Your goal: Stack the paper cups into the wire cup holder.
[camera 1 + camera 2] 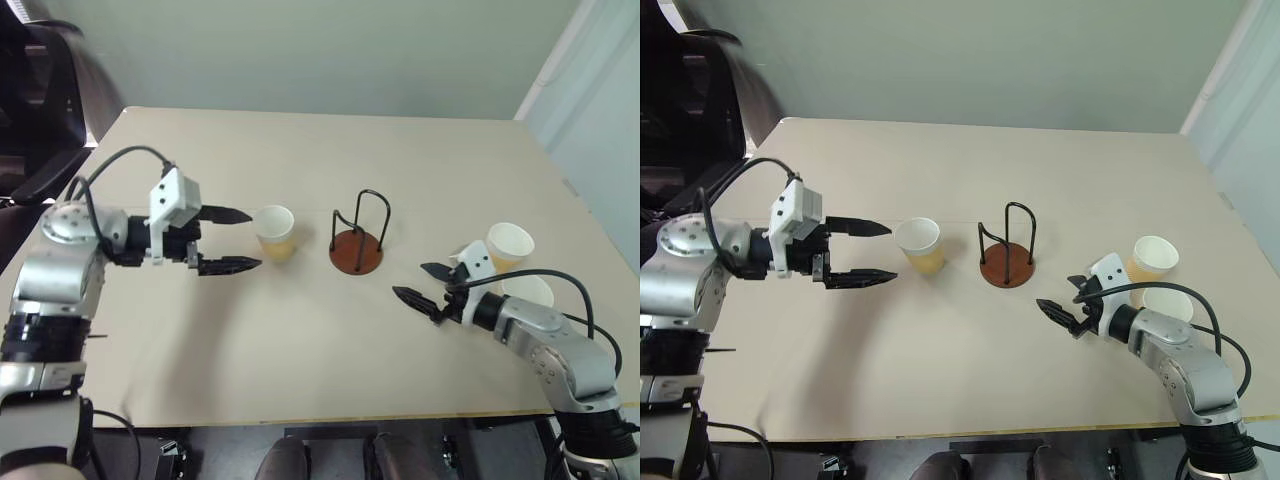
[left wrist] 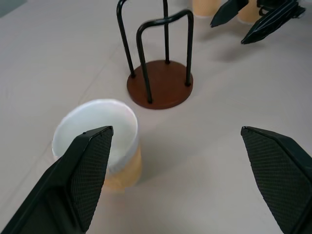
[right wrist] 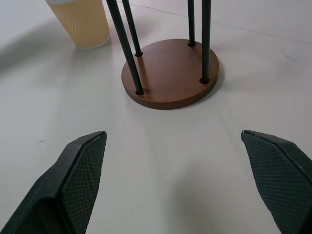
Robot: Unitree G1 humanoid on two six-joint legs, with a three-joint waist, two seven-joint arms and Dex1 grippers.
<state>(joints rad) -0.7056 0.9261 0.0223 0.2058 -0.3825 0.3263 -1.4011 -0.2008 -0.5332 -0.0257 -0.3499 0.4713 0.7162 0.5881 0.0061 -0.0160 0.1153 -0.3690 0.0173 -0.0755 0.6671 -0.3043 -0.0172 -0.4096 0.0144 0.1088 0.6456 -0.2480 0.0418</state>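
left gripper (image 1: 230, 240) wide, empty | right gripper (image 1: 422, 284) wide | ribbed paper cup (image 1: 275, 233) upright | wire cup holder (image 1: 357, 250) round base

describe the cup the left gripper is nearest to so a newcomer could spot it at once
Find the wire cup holder with its reddish-brown disc near the middle of the table. The paper cup stands upright just to its left, in front of the open left gripper. It stands alone; the other two cups sit together on the right.

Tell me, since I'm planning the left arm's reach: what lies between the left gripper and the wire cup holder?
One upright paper cup stands between the open left gripper and the wire cup holder, seen in both eye views.
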